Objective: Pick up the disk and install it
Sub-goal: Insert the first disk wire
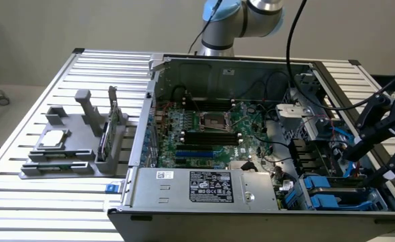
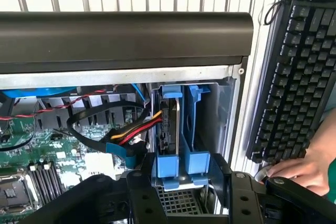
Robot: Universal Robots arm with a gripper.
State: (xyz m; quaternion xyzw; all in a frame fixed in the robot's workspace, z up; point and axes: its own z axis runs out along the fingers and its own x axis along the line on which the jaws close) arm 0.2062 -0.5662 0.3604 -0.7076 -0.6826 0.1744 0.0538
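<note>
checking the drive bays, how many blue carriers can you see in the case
2: the disk in its blue carrier, cabled, and an empty blue carrier right beside it, both in the drive cage. More may be hidden.

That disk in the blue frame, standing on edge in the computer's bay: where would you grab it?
Probably by the blue frame's protruding end, pinched across its flat sides, coming straight in from the case's open side. The disk stands on edge, walled in by the bay and another blue carrier.
</note>
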